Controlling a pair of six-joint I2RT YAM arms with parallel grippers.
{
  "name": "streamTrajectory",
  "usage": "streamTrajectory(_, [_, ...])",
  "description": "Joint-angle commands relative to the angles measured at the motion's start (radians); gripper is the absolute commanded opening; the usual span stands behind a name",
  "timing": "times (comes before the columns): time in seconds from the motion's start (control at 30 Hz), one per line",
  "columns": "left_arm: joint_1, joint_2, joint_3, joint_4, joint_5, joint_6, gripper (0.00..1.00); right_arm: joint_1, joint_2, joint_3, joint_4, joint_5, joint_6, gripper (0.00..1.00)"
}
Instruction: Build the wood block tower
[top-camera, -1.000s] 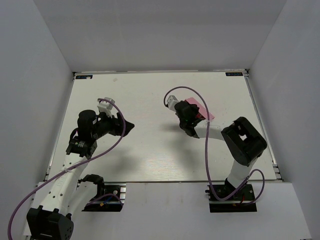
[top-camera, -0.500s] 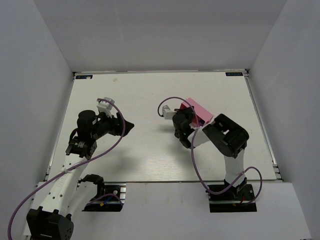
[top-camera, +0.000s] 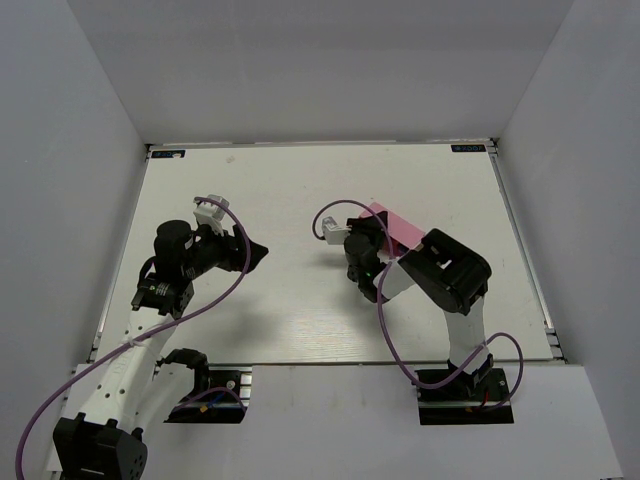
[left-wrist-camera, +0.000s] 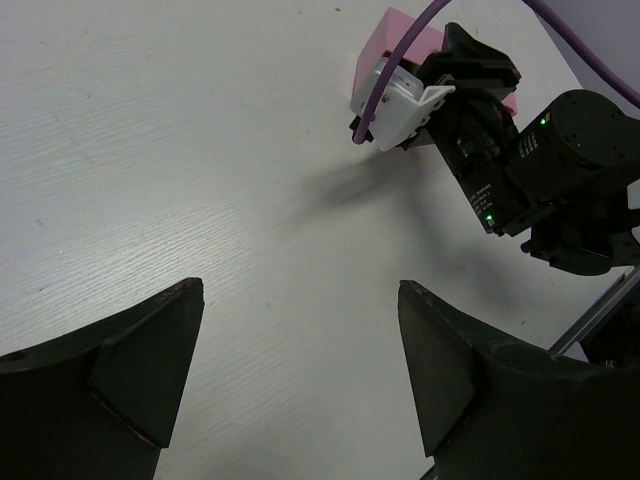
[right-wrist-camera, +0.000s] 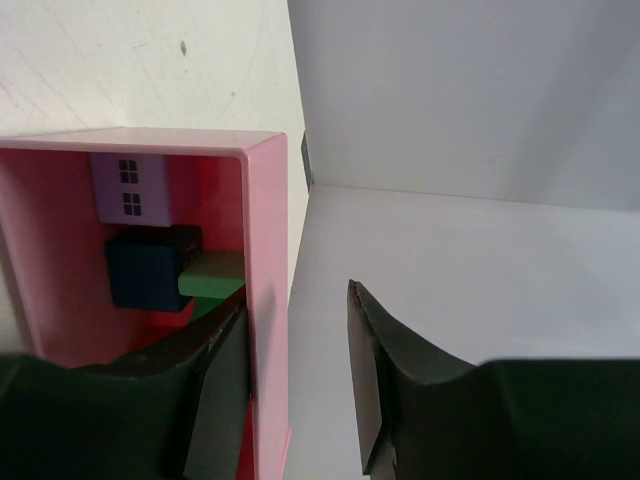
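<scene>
- Top view: pink tray (top-camera: 402, 222) at 2 o'clock of the surface (top-camera: 290, 180). Right arm (top-camera: 455, 275) bent over it from 5 o'clock, wrist covering the tray's near-left end. Blocks only partly visible from up here.
- Same view: left pincer (top-camera: 256, 257) at 9 o'clock of the surface, well apart from the tray, pointing toward 3 o'clock.
- Left wrist view: left pincer wide, nothing between its fingers, only bare surface beneath. Tray at 1 o'clock, half hidden behind the right arm's wrist.
- Right wrist view: right pincer (right-wrist-camera: 297, 305) part-way open and astride the tray's side wall, one finger inside, one outside. Daylight on the outer side, so no clamp on the wall.
- Same view: blocks (right-wrist-camera: 160, 250) inside the tray, at 10 o'clock of that pincer. Purple block (right-wrist-camera: 130, 187) farthest, dark blue block (right-wrist-camera: 150, 270) just below it, green block (right-wrist-camera: 212, 275) touching the dark blue one and close against the wall.
- Step, as a judgement: early. No tower anywhere, every visible block loose in the tray. Cannot tell whether the tray lies flat or tipped.
- Next move, as a judgement: backing off the wall, then narrowing onto one block from above. Little finger room between green block and wall.
- Room: broad bare surface from 6 to 9 o'clock of the tray, between the arms, fit for a tower base. Back wall (top-camera: 320, 70) at 12 o'clock, well apart.
</scene>
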Motion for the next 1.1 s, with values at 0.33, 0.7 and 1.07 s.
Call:
streamTrajectory(0.33, [-0.002, -0.015, 0.023, -0.018, -0.019, 0.004, 0.89, 0.035, -0.124, -0.01, -0.247, -0.005, 0.224, 0.56])
streamTrajectory(0.7, [-0.002, -0.015, 0.023, -0.018, -0.019, 0.013, 0.89, 0.044, -0.299, 0.099, -0.841, -0.216, 0.622, 0.77])
streamTrajectory(1.07, [-0.002, -0.034, 0.032, -0.009, -0.01, 0.022, 0.9, 0.004, -0.486, 0.163, -1.171, -0.523, 0.816, 0.82])
